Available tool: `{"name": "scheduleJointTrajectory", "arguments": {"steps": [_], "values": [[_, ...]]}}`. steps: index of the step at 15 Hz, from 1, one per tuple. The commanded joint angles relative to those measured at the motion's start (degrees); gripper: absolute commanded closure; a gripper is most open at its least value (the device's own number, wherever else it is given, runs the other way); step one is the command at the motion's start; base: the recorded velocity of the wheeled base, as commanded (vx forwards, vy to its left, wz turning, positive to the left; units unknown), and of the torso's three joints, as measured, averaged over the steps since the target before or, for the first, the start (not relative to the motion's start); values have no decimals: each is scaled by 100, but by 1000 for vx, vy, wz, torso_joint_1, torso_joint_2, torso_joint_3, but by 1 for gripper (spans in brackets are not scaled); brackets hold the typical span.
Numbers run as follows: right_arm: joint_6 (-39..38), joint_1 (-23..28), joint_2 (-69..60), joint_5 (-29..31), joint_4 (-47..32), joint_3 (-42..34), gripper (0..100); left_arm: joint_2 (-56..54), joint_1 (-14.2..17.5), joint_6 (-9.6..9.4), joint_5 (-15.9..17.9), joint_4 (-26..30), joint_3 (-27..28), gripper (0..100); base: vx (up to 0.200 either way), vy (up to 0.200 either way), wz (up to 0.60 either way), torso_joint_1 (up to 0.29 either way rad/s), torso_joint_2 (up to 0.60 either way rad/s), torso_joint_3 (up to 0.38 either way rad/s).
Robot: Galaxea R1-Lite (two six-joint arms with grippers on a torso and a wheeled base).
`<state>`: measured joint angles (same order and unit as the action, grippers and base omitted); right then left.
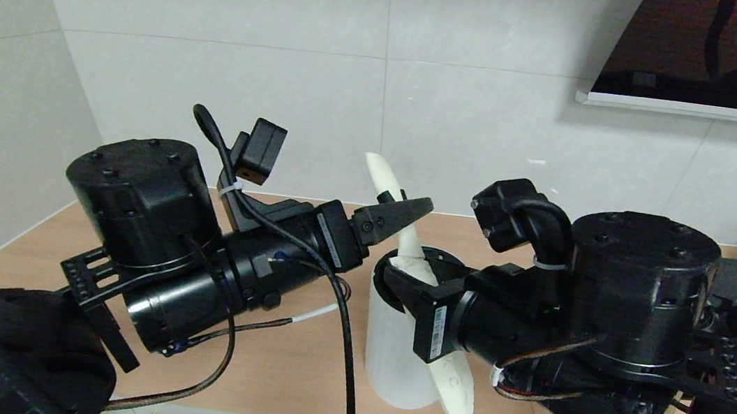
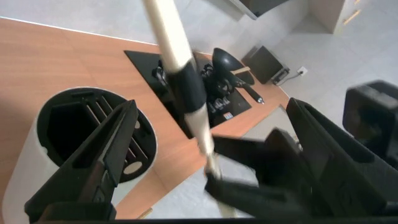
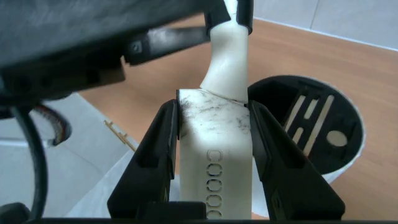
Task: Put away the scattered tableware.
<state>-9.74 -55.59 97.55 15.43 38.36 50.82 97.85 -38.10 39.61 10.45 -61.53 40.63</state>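
White wall tiles (image 1: 289, 49) rise behind a light wooden counter (image 1: 292, 366), and we see a dark glossy panel (image 1: 710, 59) high on the right. On the counter stands a white cylindrical holder with a black slotted insert (image 1: 391, 364). Pale pieces show through its slots, and we cannot tell what they are.

The right gripper (image 1: 413, 276) hangs over the holder's mouth and partly covers it. Its fingers are clamped on a scuffed white plastic knife (image 1: 413, 244). The knife is tilted, with its blade down outside the holder's near wall and its handle up towards the tiles.

The left gripper (image 2: 208, 112) has its fingers spread wide on either side of that handle, and we see neither one touching it. Further along the counter lies a black cooktop (image 2: 149, 62) with black utensils (image 2: 224, 62) on it.
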Motion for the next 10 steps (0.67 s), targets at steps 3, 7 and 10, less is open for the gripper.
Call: {"name": "scheduleJointTrajectory", "arguments": {"steps": [3, 7, 10], "values": [[-10, -189, 27, 4, 13, -55, 100, 58, -14, 12, -25, 0, 50, 0, 0, 0, 0, 0, 0, 0], [7, -216, 36, 4, 215, -125, 100, 94, -14, 12, -25, -61, 41, 0, 0, 0, 0, 0, 0, 0], [7, -216, 36, 4, 215, -134, 100, 120, -14, 12, -34, -79, 41, 0, 0, 0, 0, 0, 0, 0]]}}
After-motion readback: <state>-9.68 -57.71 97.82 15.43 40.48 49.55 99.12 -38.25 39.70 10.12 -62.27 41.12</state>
